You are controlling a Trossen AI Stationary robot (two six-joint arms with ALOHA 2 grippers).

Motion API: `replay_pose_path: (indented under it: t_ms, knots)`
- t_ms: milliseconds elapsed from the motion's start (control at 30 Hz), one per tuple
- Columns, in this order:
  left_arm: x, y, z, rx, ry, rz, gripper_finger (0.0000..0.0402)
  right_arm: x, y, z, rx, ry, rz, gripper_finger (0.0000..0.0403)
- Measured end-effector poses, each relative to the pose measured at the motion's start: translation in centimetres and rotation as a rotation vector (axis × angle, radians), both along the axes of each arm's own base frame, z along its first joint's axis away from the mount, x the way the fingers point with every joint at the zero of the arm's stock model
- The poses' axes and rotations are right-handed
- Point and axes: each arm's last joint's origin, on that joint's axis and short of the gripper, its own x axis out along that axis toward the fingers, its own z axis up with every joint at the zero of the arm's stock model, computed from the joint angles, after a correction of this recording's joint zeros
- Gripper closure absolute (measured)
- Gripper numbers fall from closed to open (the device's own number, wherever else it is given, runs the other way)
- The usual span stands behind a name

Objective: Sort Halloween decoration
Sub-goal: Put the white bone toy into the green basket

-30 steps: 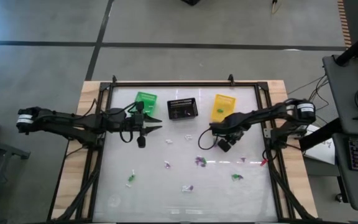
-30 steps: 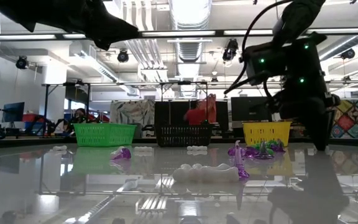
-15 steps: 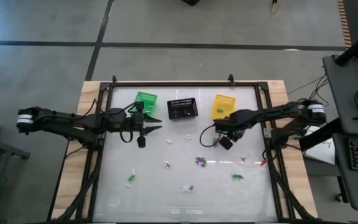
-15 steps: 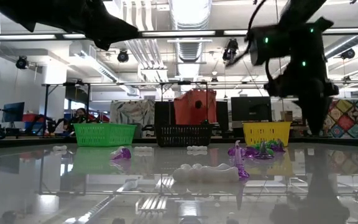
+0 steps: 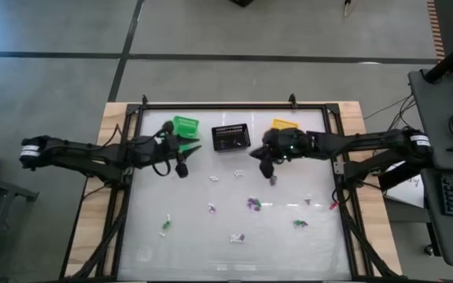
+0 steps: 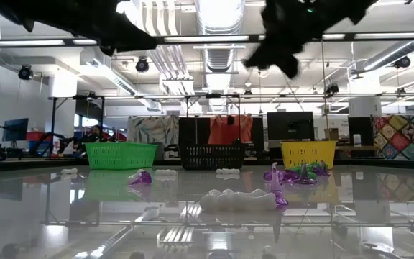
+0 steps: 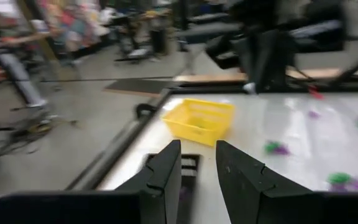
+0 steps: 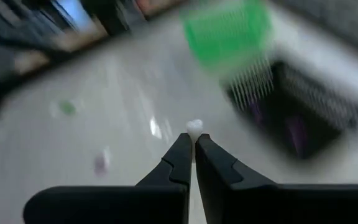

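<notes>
the right gripper (image 8: 192,144) hangs above the glass table (image 5: 211,236), just beside the black basket (image 5: 230,137) and in front of the yellow basket (image 5: 283,126). its fingers are pressed together, and a tiny white trinket (image 8: 194,126) sits pinched at their tips, seen in the right wrist view. beyond those tips lie the black basket and the green basket (image 8: 229,31).

the left gripper (image 5: 185,154) hangs at the other side of the black basket, just beside the green basket. its fingers (image 7: 166,171) stand a narrow way apart with nothing between them.

the rest of the halloween decoration lies scattered on the glass, nearer the front edge than either claw: a purple trinket (image 5: 252,203) below the right gripper, a green trinket (image 5: 299,224) further out, a second green one (image 5: 165,227) in front of the left gripper, and small white pieces (image 5: 214,178) between the two claws.
</notes>
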Motion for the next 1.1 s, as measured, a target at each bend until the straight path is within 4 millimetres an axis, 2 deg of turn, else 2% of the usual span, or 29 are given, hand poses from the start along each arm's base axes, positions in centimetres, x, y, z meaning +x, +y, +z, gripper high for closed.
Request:
replay_pose_path:
  t_ms: [100, 200, 400, 633, 867, 1100]
  knots:
    - [-0.7, 0.2, 1.2, 0.012, -0.053, 0.093, 0.0318, 2.1, -0.6, 0.5, -0.141, -0.18, 0.037, 0.0394]
    - [-1.7, 0.4, 2.5, 0.015, -0.121, 0.149, 0.0318, 4.1, -1.6, 0.1, -0.265, -0.322, 0.035, 0.0394]
    - [-4.4, 0.3, 4.4, 0.001, -0.252, 0.155, 0.0318, 7.3, -4.9, -2.3, -0.387, -0.483, -0.045, 0.0394]
    - [-6.9, 0.3, 5.0, -0.046, -0.322, 0.157, 0.0318, 12.1, -8.2, -5.1, -0.373, -0.458, -0.074, 0.0394]
    - [-8.2, 0.2, 5.2, -0.065, -0.337, 0.156, 0.0318, 16.9, -9.7, -6.9, -0.367, -0.466, -0.077, 0.0394]
    - [-8.8, 0.2, 4.7, -0.094, -0.303, 0.158, 0.0318, 20.2, -10.9, -8.8, -0.314, -0.405, -0.084, 0.0394]
